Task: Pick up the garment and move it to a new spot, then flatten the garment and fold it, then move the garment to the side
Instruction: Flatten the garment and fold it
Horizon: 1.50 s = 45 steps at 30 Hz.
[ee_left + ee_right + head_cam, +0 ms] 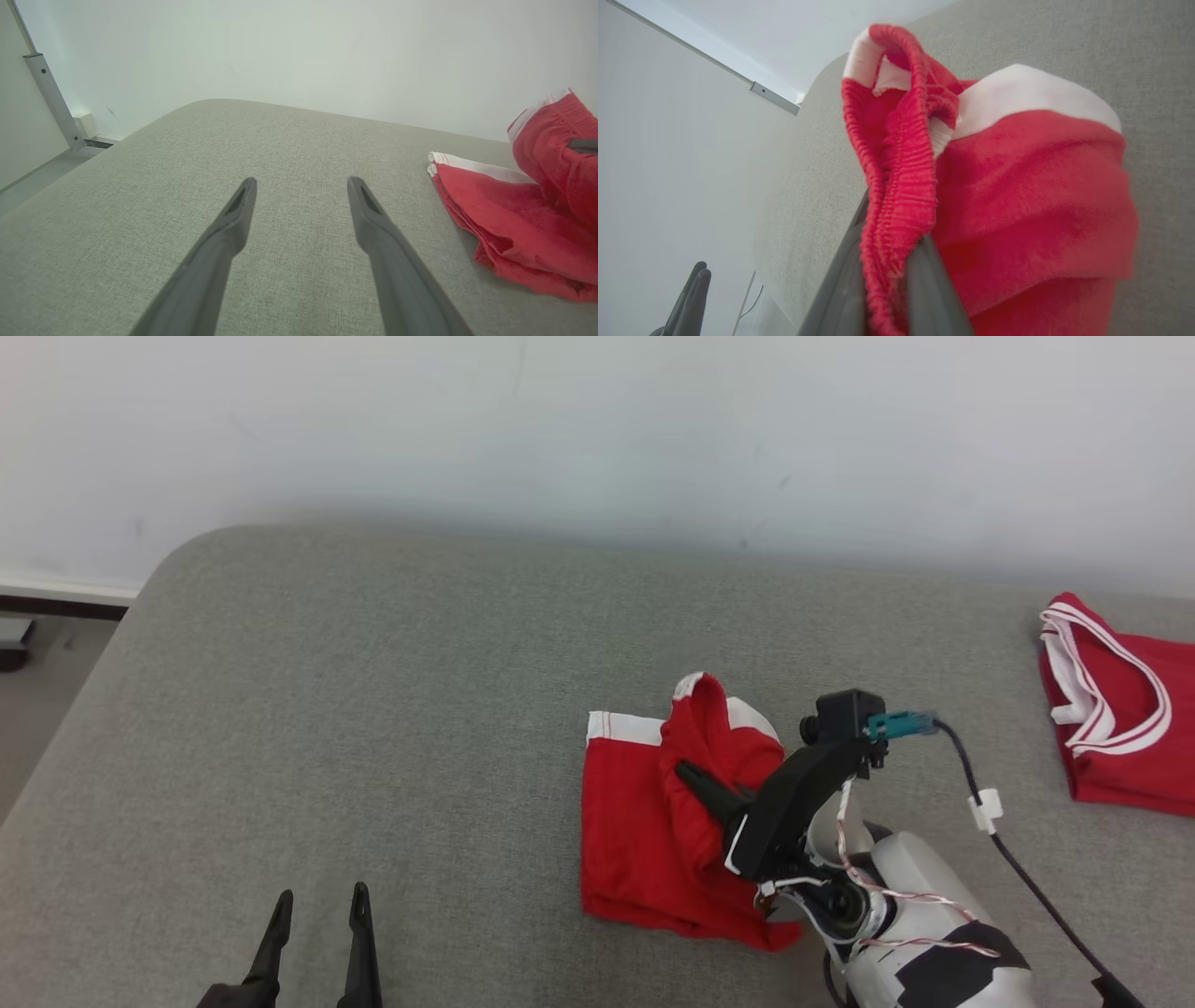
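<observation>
Right claw (695,782) is pinched nearly closed on the ribbed elastic waistband (901,186) of the soft red shorts with white trim (635,840). That edge is lifted while the rest lies bunched on the grey fabric cushion (373,709), right of centre. Left claw (321,894) hangs wide apart over bare cushion, well apart from the cloth, holding nothing. Stuff looks light and floppy, so imo it'll sag and drag wherever it isn't held. Waistband's the sturdiest bit to grab. For flattening I'd want the other claw on the opposite waistband corner or the white hem (621,728).
</observation>
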Motion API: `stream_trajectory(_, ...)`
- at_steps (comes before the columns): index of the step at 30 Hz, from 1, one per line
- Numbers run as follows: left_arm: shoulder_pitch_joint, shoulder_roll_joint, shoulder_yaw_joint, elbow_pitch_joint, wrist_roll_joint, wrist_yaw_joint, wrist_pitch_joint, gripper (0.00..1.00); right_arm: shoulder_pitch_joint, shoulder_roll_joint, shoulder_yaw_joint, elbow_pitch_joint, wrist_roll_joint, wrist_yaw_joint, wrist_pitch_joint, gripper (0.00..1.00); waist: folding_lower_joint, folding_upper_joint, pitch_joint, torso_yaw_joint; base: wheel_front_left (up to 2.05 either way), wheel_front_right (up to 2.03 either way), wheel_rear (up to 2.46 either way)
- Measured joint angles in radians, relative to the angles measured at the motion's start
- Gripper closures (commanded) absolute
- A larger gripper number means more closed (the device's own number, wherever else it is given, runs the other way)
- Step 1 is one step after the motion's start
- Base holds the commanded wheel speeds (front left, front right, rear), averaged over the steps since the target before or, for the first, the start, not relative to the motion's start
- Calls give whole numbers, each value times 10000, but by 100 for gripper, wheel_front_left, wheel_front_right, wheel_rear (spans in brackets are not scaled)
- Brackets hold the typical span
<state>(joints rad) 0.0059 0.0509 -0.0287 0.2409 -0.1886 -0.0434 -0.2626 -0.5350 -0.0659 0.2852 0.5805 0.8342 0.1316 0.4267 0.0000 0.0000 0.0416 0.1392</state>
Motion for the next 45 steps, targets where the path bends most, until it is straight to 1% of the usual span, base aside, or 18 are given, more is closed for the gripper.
stream_trajectory(4,-121,0,-92,86,-50,-8,0,0,-142,125,238,884,-437,0,-593,100,1,0,60,257,0,0,0)
stream_trajectory(8,-221,4,-194,148,-92,-4,0,0,-437,127,533,1774,-575,0,-1327,100,1,0,131,488,0,0,0)
stream_trajectory(17,-371,2,-383,247,-322,27,0,0,-1089,140,1994,3216,535,0,-2832,100,1,0,298,841,0,0,0)
stream_trajectory(20,-375,0,-445,297,-332,65,0,0,-1220,130,2610,3505,953,0,-3099,100,1,0,267,879,0,0,0)
stream_trajectory(21,-375,0,-451,311,-330,77,0,0,-1240,138,2876,3570,982,0,-3200,89,0,0,246,878,0,0,0)
stream_trajectory(22,-372,2,-435,326,-330,79,0,0,-1284,144,3116,3647,955,0,-3373,51,0,0,227,867,0,0,0)
stream_trajectory(23,-368,2,-418,337,-328,81,0,0,-1372,153,3290,3708,926,0,-3561,0,0,0,207,844,0,0,0)
stream_trajectory(25,-354,0,-387,374,-215,100,0,0,-1559,150,3547,3793,800,0,-4034,0,1,0,165,780,0,0,0)
stream_trajectory(27,-313,2,-293,382,-79,128,0,0,-1742,144,3841,3864,347,0,-4612,0,0,0,121,676,0,0,0)
stream_trajectory(29,-262,0,-174,366,6,128,0,0,-1825,157,3939,3870,159,0,-5244,0,0,0,75,536,0,0,0)
stream_trajectory(30,-164,2,-25,339,44,127,0,0,-1849,144,4008,3906,-182,2,-5877,0,1,0,31,362,0,0,0)
stream_trajectory(33,-15,0,113,297,115,92,0,0,-1880,58,3910,3891,-508,2,-6569,0,0,0,-34,68,0,0,0)
stream_trajectory(36,113,2,265,157,148,82,0,0,-1864,-272,3568,3668,-1152,2,-6844,0,1,1,-95,-232,0,0,0)
stream_trajectory(37,165,2,309,73,219,79,0,0,-1815,-449,3310,3434,-1515,0,-6861,0,0,0,-117,-330,0,0,0)
stream_trajectory(40,283,2,408,-282,414,61,-2,0,-1435,-938,1852,1894,-3260,2,-6884,0,0,0,-178,-634,0,0,0)
stream_trajectory(43,424,-2,422,-420,637,19,0,0,23,-917,234,326,-4750,0,-6882,0,0,0,-227,-916,0,0,0)
stream_trajectory(45,471,-2,443,-529,683,12,0,0,1102,-761,-554,-673,-5565,0,-6882,0,1,0,-262,-1072,0,0,0)
